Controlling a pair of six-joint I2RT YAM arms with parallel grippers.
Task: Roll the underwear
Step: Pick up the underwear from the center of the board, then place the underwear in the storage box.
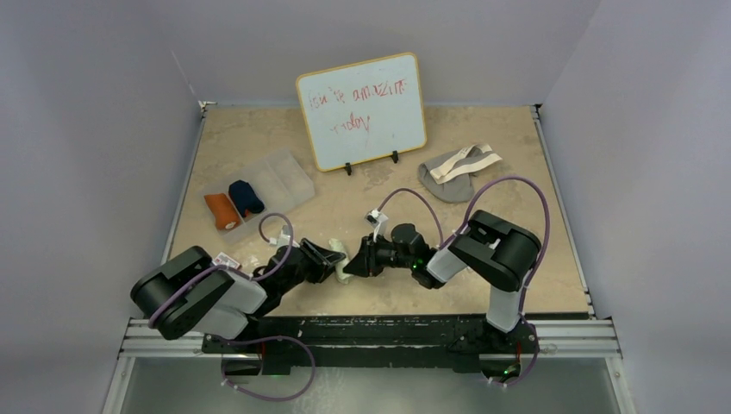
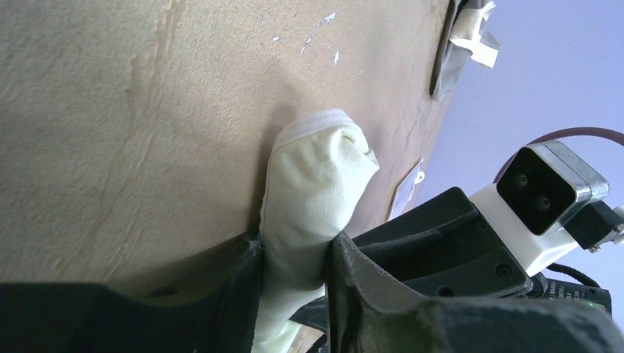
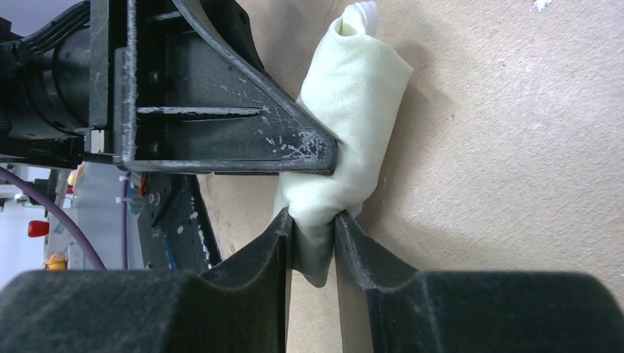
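Underwear of pale cream cloth [image 1: 342,259], rolled into a soft little tube, lies on the tan table [image 1: 517,250] near the front, between the two arms. The left gripper [image 2: 294,257] squeezes the roll. The right gripper [image 3: 315,228] pinches one end of it tight. An orange roll [image 1: 222,210] and a navy roll [image 1: 246,197] sit side by side in a clear plastic tray [image 1: 289,177]. Grey underwear with a beige band [image 1: 452,175] lies far back on the right, maybe flat, near a white board with red writing [image 1: 362,110].
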